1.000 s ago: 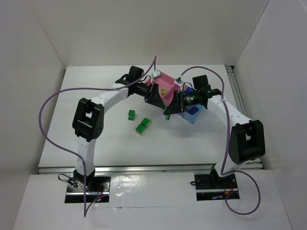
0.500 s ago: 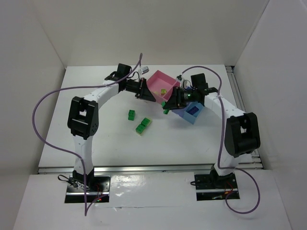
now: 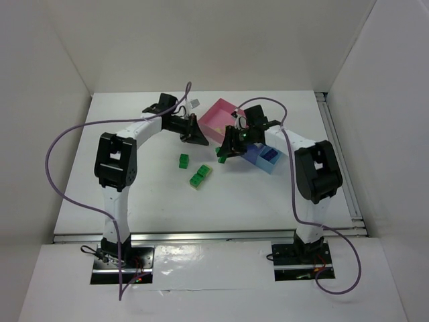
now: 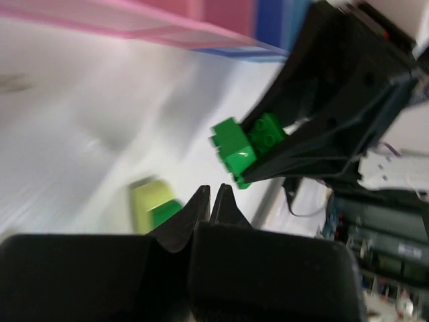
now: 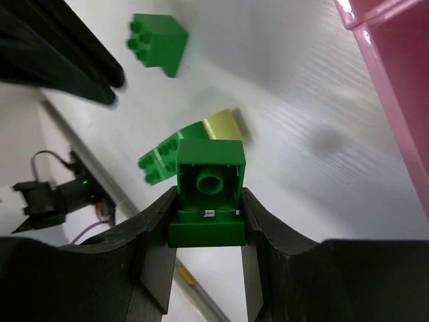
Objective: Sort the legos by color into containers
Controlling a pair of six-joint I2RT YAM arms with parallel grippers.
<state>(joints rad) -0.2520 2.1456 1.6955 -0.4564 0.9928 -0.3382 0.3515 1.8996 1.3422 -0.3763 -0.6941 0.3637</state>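
Observation:
My right gripper (image 5: 208, 204) is shut on a dark green lego (image 5: 208, 194), held above the table just left of the containers; from above the gripper (image 3: 226, 149) and its lego (image 3: 220, 155) show near the pink tray (image 3: 216, 115). My left gripper (image 3: 201, 137) hangs shut and empty beside that tray, its fingertips (image 4: 201, 201) pressed together. Two light blue trays (image 3: 267, 161) adjoin the pink one. On the table lie a green lego (image 3: 183, 161) and a green and pale yellow-green cluster (image 3: 200, 176).
White walls enclose the table on three sides. Purple cables loop over both arms. In the right wrist view the loose green lego (image 5: 159, 43), the cluster (image 5: 184, 147) and the pink tray wall (image 5: 395, 74) lie below my fingers.
The left gripper has closed and drawn back left from the pink tray. The right arm has swung left, carrying the green lego away from the blue trays.

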